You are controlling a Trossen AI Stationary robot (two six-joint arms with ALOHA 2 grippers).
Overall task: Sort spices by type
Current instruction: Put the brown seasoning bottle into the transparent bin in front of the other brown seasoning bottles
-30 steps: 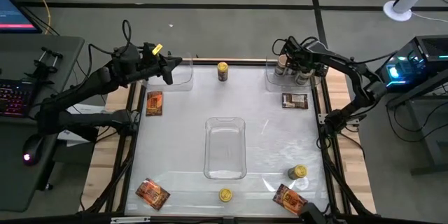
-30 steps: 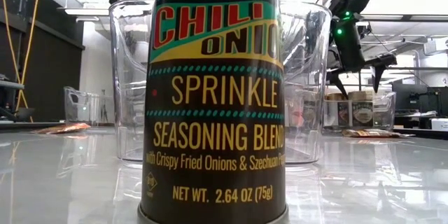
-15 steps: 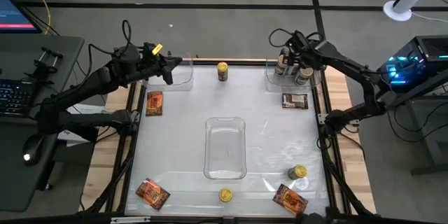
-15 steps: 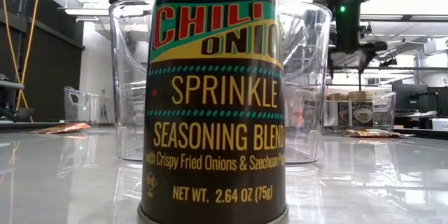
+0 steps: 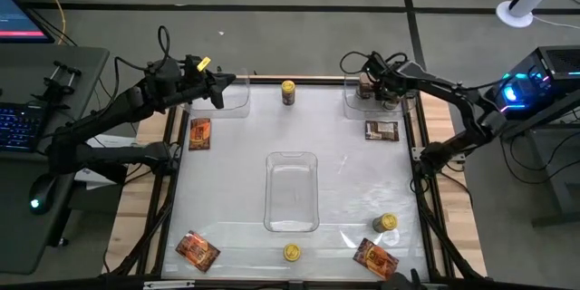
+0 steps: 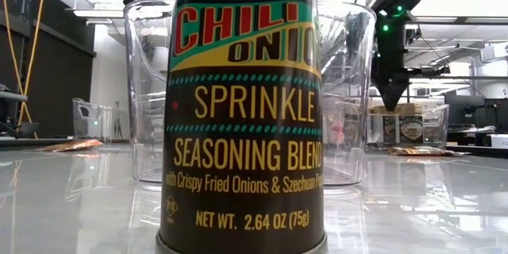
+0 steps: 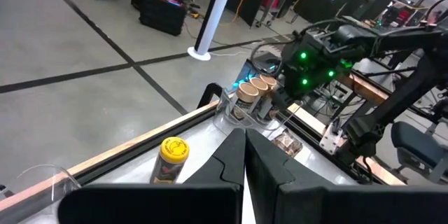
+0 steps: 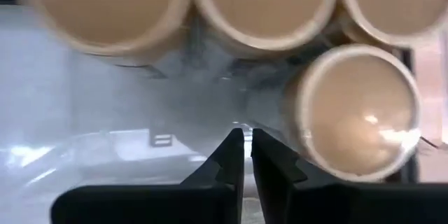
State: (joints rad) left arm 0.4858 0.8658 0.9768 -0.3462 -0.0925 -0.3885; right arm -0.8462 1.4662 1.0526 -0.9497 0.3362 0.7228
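The right hand hangs over the clear plastic tray at the worktop's far right corner, fingers pinched nearly together on nothing, just above the beige-lidded cylindrical jars grouped inside that tray. The left hand waits over the empty clear tray at the far left corner, fully closed and empty.

Still loose on the worktop:
- a yellow-lidded jar at the middle of the far edge
- two more yellow-lidded jars by the near edge, one of them right before the low camera
- flat orange-red foil packets near the left edge and both near corners
- a darker packet just outside the beige jars' tray

A third clear tray sits empty at the centre.

The jars look rigid, light and smooth-walled, so they would likely slip under a shallow pinch. A grip across the body just below the lid, jar kept upright, seems safest. The packets are probably thin, limp and crinkly, lying flat. Pinching a raised edge or corner looks better than pressing down on the face.
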